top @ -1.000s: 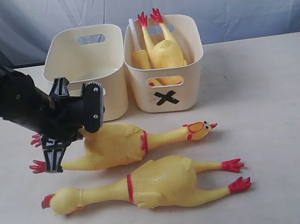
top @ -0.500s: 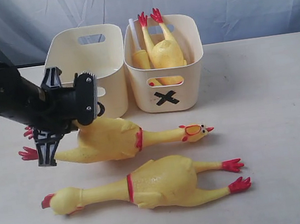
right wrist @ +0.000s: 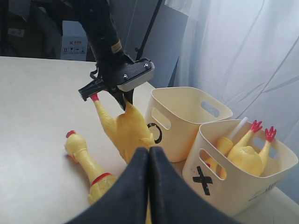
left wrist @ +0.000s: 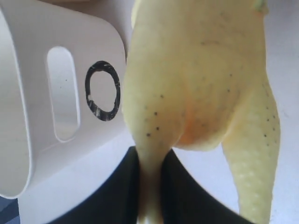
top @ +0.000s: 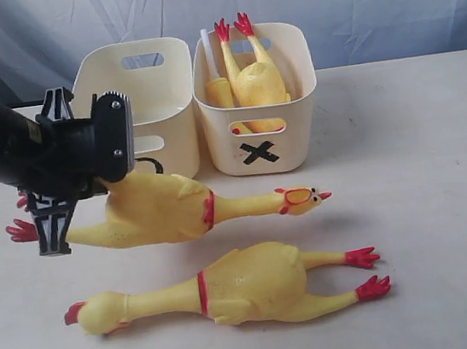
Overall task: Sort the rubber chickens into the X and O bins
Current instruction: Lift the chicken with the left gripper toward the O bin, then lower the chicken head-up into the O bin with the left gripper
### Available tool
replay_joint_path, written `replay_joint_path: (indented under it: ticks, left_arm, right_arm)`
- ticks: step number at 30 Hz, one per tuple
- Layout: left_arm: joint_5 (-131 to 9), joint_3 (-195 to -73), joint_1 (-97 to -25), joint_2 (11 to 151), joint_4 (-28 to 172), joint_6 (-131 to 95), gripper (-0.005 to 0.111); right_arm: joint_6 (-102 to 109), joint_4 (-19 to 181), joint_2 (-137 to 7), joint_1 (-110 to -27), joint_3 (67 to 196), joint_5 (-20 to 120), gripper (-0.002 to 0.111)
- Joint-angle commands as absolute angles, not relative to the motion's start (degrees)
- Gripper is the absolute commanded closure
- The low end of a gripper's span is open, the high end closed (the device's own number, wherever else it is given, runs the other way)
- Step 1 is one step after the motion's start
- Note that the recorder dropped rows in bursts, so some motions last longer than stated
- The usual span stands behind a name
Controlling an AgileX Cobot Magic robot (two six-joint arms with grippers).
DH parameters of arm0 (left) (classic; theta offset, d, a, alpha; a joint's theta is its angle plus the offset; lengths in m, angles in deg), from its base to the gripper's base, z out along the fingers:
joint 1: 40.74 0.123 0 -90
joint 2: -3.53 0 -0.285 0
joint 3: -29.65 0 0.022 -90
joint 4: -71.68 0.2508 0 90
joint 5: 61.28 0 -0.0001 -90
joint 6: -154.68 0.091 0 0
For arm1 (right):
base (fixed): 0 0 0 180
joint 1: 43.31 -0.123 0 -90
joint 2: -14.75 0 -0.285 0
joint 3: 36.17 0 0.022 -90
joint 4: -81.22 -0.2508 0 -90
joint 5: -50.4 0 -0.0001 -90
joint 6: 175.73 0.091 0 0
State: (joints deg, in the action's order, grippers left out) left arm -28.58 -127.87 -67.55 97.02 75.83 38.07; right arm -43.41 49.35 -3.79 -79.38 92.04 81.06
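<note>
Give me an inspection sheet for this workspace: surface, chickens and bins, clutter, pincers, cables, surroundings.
Surface: pale table, long chicken lying flat on it.
Job's things: held chicken hangs by one leg; O bin shows no chicken; X bin holds a feet-up chicken.
Clutter: pale stick in X bin, unidentified.
Pincers: left pincer shut on held chicken; right pincer shut, empty.
Cables: black one at left arm, seen earlier.
Surroundings: pale curtain behind.

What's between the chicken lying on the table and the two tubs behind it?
Another long chicken, gripped by a leg in the left gripper, as the exterior view shows.
</note>
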Motion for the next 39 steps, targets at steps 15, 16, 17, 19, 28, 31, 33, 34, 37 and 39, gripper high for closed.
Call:
replay_joint_path:
  ticks: [15,16,17,19,28,31,33,34,37,39]
  left_arm:
    - [-59.5,-128.1,-67.6,91.7,63.7,13.3,0.107]
    - [-61.0,-128.1,-67.6,91.7,63.7,12.8,0.107]
    - [-62.7,-128.1,-67.2,91.8,63.0,12.0,0.107]
    - [-66.5,-128.1,-65.6,93.0,58.8,12.0,0.107]
    - [-90.4,-128.1,-63.6,104.8,47.5,12.0,0.107]
    - [-96.7,-128.5,-63.6,109.2,47.4,8.2,0.107]
    - [-97.3,-129.8,-63.6,112.1,47.3,8.0,0.107]
    - [-97.3,-131.4,-63.6,113.9,48.3,8.0,0.107]
    - [-97.5,-134.6,-63.6,117.0,49.2,8.9,0.107]
    - [-97.5,-136.1,-63.6,118.3,48.6,10.2,0.107]
  right_arm:
    - [-43.4,49.3,-3.6,-79.3,91.7,80.5,0.108]
    - [-43.4,49.3,-3.6,-79.3,91.7,80.5,0.108]
    - [-43.4,49.3,-3.6,-79.3,91.7,80.5,0.108]
    - [-43.4,49.3,-3.6,-79.3,91.7,80.5,0.108]
    - [-43.4,49.3,-3.6,-79.3,91.7,80.6,0.108]
    - [-43.4,49.0,-3.6,-79.3,91.7,80.6,0.108]
    - [-43.4,49.0,-3.6,-79.3,91.7,80.6,0.108]
    - [-43.4,49.0,-3.6,-79.3,91.7,80.6,0.108]
    - [-43.4,49.0,-3.6,-79.3,91.7,80.6,0.108]
    - [-43.4,49.0,-3.6,-79.3,91.7,80.6,0.108]
